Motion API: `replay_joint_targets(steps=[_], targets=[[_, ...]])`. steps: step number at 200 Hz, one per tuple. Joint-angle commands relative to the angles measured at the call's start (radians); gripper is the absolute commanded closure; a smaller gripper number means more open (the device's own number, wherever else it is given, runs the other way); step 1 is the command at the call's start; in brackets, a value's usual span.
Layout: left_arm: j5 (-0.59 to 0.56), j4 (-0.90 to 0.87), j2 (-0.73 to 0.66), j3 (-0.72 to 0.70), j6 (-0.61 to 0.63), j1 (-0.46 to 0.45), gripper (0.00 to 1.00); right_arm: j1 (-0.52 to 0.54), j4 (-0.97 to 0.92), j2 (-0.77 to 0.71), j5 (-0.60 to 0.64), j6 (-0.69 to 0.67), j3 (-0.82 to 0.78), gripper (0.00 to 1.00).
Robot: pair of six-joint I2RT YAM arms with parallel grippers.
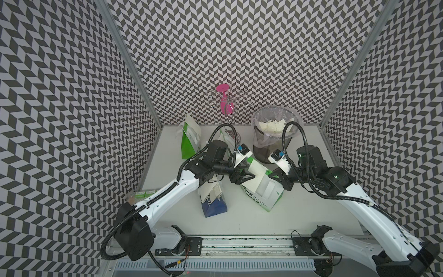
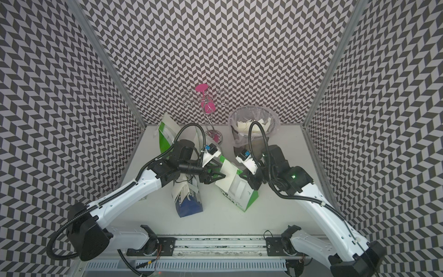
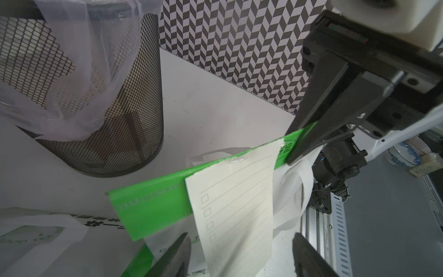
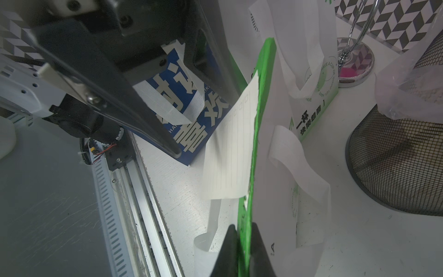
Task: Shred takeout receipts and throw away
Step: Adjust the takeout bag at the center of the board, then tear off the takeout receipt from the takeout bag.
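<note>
Left wrist view: mesh bin [image 3: 134, 100] stands beyond the left gripper [image 3: 239, 236]; a top view shows torn pieces [image 1: 271, 127] inside. Green-and-white bag [image 3: 153, 203] is just ahead of it, rim pinched tight by the right gripper [image 3: 291, 146]. Receipt [image 3: 235, 199] hangs from that rim between the left gripper's 2 spread jaws, untouched. Step looks like brace bag, grab receipt. Next the left jaws should clamp and pull it free. Receipt: 1 cream slip, faint lines, checkboxes, untorn.

White table [image 1: 311, 211] carries: mesh bin [image 1: 262, 153] at back right; chrome stand [image 2: 217, 138] at back centre; first green bag [image 1: 189, 144] upright at back left; second green bag [image 1: 263, 195] tilted at centre; blue bag [image 1: 213, 207] left of it; small green boxes [image 1: 143, 193] at left edge.
</note>
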Motion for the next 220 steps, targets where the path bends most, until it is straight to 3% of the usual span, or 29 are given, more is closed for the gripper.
replay_joint_targets(steps=[1,40,77,158,220], targets=[[0.022,0.002,0.014,0.046,0.053,-0.003,0.33,0.006,0.022,0.015,0.015,-0.011,0.012,0.90],[0.007,-0.027,0.062,0.094,0.079,0.008,0.34,0.006,0.008,0.020,0.019,-0.020,0.021,0.92],[0.113,0.013,0.079,0.096,0.060,0.004,0.45,0.006,0.019,0.021,0.023,-0.017,0.010,0.92],[0.100,0.023,0.128,0.117,0.025,0.002,0.66,0.006,0.034,0.030,0.015,-0.020,-0.005,0.92],[0.161,0.053,0.168,0.144,-0.008,0.000,0.72,0.006,0.040,0.031,0.017,-0.020,-0.018,0.92]])
